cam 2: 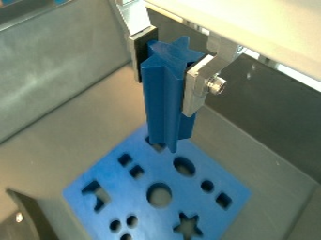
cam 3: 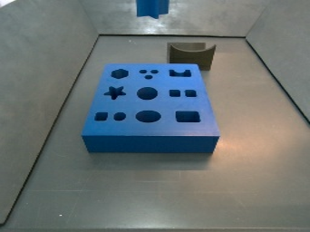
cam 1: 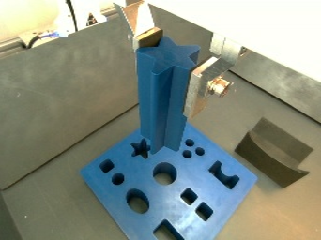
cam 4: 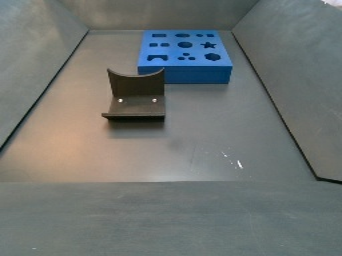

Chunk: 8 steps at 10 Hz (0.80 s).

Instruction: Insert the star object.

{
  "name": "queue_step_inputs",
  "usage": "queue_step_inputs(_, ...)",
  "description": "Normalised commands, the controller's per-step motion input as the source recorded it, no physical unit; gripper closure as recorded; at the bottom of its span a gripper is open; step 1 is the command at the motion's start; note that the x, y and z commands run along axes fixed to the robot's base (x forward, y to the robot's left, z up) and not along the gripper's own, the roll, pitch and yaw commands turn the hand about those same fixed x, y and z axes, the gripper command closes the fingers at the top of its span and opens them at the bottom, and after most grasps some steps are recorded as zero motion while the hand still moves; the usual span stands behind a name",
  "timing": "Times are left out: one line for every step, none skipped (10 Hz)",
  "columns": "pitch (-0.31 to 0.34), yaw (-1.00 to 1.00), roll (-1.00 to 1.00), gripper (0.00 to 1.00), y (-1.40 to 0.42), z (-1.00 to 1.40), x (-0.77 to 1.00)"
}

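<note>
Gripper [cam 1: 172, 67] clamped on the star object [cam 1: 163, 98], hanging upright between its fingers above the block [cam 1: 170, 197]

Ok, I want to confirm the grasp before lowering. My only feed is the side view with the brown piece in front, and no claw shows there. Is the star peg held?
Observer: Yes. In both wrist views the claw is shut on the star object, near its top.
Operator: How far down is it?
Observer: In a side view the star object shows only its lower end, hanging well above the blue block and not yet in any hole.
</note>
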Motion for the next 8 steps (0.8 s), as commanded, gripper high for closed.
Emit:
queue_step_inputs(-0.057,0.12,0.01,1.00,0.31,-1.00,-0.53)
queue_step_inputs(-0.064,0.09,0.00,1.00,0.28,-1.00,-0.51)
queue_step_inputs(-0.071,0.05,0.00,1.00,0.23,-1.00,-0.49)
queue_step_inputs(-0.074,0.00,0.00,1.00,0.15,-1.00,-0.43)
queue_step_inputs(-0.060,-0.05,0.00,1.00,0.01,-1.00,-0.33)
queue_step_inputs(-0.049,-0.04,0.00,1.00,0.01,-1.00,-0.18)
queue_step_inputs(-0.066,0.00,0.00,1.00,0.07,-1.00,-0.08)
queue_step_inputs(-0.076,0.00,0.00,1.00,0.15,-1.00,0.00)
